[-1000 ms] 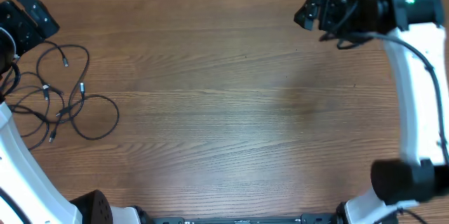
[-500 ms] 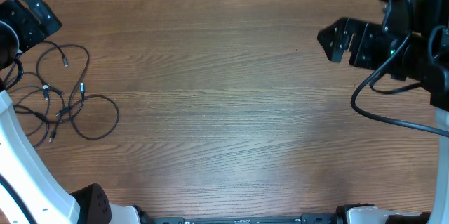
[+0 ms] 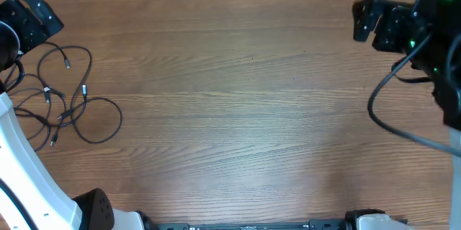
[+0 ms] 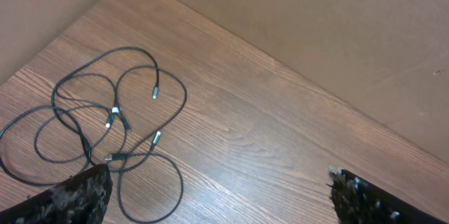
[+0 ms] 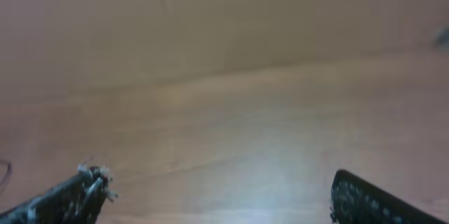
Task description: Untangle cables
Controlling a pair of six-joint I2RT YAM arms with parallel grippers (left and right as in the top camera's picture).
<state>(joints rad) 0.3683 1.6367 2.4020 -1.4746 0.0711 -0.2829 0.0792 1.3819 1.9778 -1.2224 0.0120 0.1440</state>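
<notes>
The cables (image 3: 66, 96) are thin black cords with small grey plug ends, lying in loose overlapping loops on the wooden table at the far left. They also show in the left wrist view (image 4: 105, 122), spread flat. My left gripper (image 3: 32, 17) is open and empty, just behind and left of the loops; its fingertips frame the lower edge of the left wrist view (image 4: 217, 192). My right gripper (image 3: 371, 21) is open and empty at the far right back of the table, far from the cables. The right wrist view (image 5: 217, 192) is blurred and shows the wooden table, the beige wall and my gripper's fingertips.
The wooden table (image 3: 245, 115) fills the overhead view. A plain beige wall (image 4: 316, 27) rises behind the table's back edge. Thick black arm wires (image 3: 392, 107) hang by the right arm. Dark arm bases sit at the front edge.
My right arm has swung to the right, from the back centre-right toward the right edge. The left arm and the cables have not moved.
</notes>
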